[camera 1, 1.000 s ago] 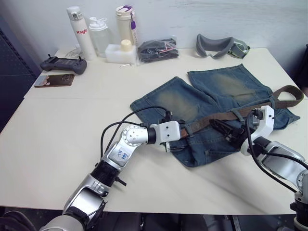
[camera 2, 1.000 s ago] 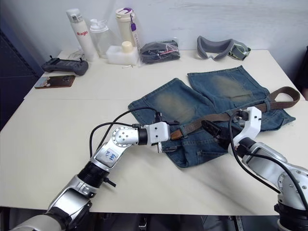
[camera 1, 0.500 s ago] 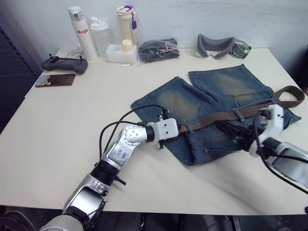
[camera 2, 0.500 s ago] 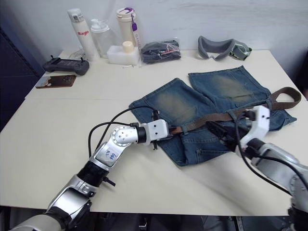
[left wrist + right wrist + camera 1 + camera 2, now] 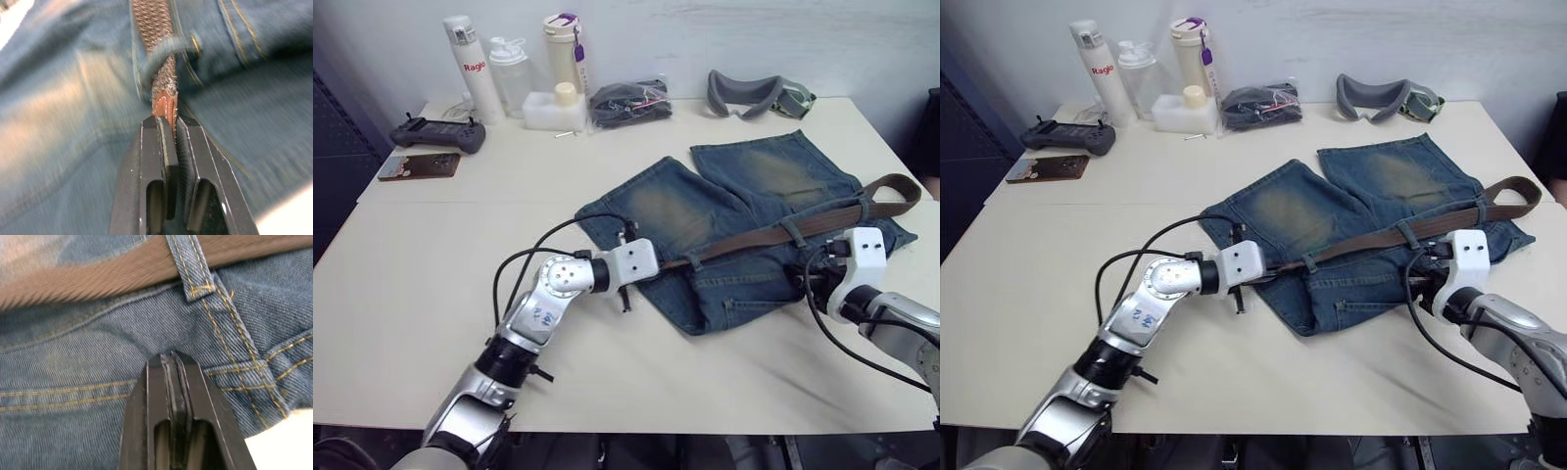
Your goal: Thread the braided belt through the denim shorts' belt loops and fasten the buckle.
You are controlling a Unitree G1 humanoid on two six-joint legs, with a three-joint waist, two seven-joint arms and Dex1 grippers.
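The denim shorts (image 5: 754,176) lie flat on the table, waistband toward me. Across the waistband runs the braided belt (image 5: 754,238), passing under a belt loop (image 5: 792,231); its far end curls off the shorts at the right (image 5: 898,186). My left gripper (image 5: 168,122) is shut on the belt's reddish leather tip (image 5: 165,105), just past another belt loop (image 5: 164,49). My right gripper (image 5: 171,360) is shut, its tips against the denim below a loop (image 5: 193,269). Whether it pinches cloth I cannot tell. I cannot make out the buckle.
Along the back edge stand three bottles (image 5: 465,64), a white box (image 5: 548,108), a black bundle (image 5: 628,101) and grey goggles (image 5: 754,95). A black controller (image 5: 435,132) and a brown card (image 5: 419,166) lie at the far left. The table's near edge (image 5: 636,426) is close to both arms.
Both grippers went from open to shut, the left one on the belt tip. The belt tip has barely moved. The right gripper came down to the denim below a belt loop.
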